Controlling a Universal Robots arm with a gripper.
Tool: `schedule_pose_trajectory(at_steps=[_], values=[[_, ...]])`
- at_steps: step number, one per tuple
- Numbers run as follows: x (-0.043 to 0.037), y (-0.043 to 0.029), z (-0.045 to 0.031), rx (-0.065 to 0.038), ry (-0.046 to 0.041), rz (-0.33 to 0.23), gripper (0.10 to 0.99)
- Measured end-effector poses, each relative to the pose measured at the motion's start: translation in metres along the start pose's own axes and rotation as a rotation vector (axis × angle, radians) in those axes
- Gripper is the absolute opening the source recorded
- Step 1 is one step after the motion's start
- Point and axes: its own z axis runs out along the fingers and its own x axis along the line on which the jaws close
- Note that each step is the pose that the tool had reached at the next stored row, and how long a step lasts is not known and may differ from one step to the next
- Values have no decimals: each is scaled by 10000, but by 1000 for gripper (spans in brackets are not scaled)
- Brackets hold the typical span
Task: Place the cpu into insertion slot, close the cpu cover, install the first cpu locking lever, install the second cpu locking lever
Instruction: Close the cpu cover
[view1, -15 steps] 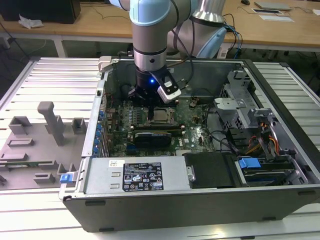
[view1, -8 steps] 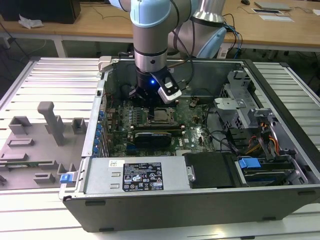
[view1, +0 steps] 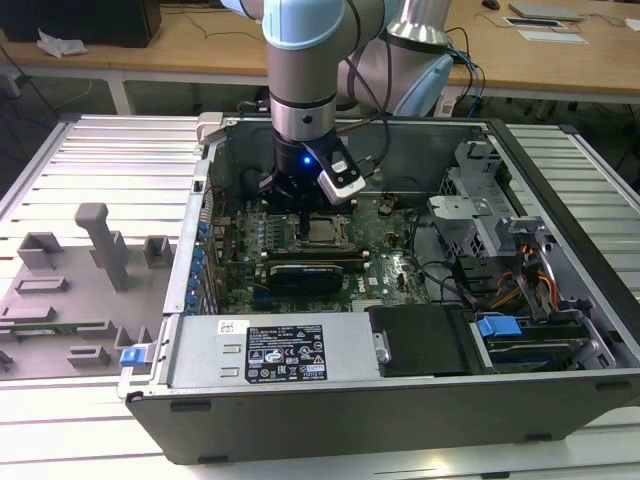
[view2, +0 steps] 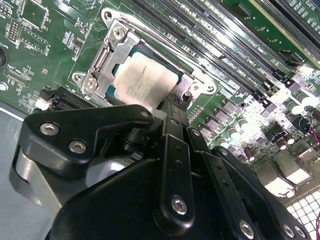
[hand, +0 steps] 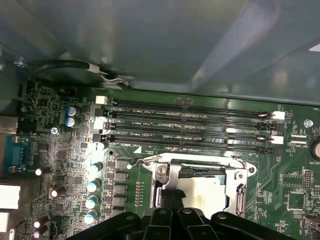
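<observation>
Hovering by cpu, which sits in insertion slot w/ cpu cover looking down over it, gripper seems pinched shut, empty. For locking lever: push slow, straight, clear of 4 mem slots.

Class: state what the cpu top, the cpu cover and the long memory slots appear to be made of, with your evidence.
cpu: pale matte metal, probably; flat, dull sheen.
cpu cover: bright bare metal; glints, stamped edges.
memory slots: black plastic, likely; dull moulded look.
</observation>
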Motion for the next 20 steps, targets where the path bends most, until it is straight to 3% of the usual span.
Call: schedule_pose_trajectory(at_steps=[4, 7, 13, 20], values=[[-2, -14, 8, 1, 0, 1, 106], [-42, -53, 8, 1, 1, 0, 106], [-48, -130, 13, 0, 0, 0, 106], [-45, -138, 58, -10, -2, 0, 106]])
